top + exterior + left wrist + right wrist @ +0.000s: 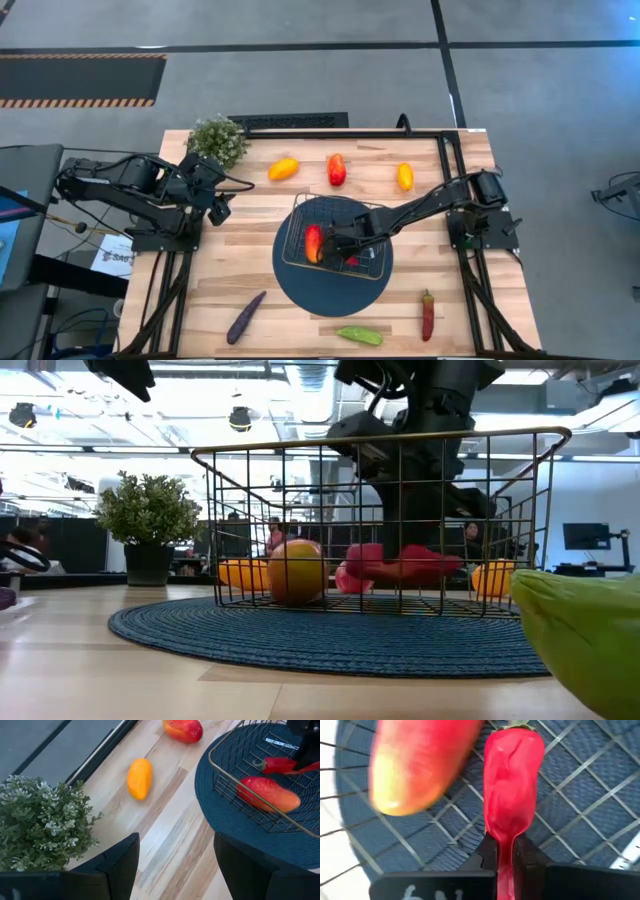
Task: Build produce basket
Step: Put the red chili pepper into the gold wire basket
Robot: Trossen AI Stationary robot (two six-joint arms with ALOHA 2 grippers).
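A: Where is the right end effector (347, 247)?

B: Down inside the wire basket (296, 222), which sits on the round dark-blue mat (330, 295) at the middle of the surface (250, 262). Its two dark fingers (489, 854) are pinching the narrow end of a long red pepper (512, 795), which is held just above the mesh floor.

A: Anything else in the basket?

B: A red-and-yellow pepper (313, 243), just beside the pinched one, on the side of that end effector toward the left arm. From the low view it rests on the basket floor next to the red one.

A: And the left end effector (218, 203)?

B: It hangs over the surface near the left edge, well apart from the basket, its fingers spread with nothing between them. The bushy potted plant (218, 140) is close beside it.

A: The rest of the produce?

B: Beyond the basket from the right end effector, along the far edge, lie three pieces: an orange pepper (284, 168), a red-and-orange one (337, 169) and a yellow-orange one (405, 176). On the near side lie a dark purple vegetable (245, 317), a green pepper (359, 335) just off the mat's rim, and a slim red chili (427, 315). All six are outside the basket, none touching another.
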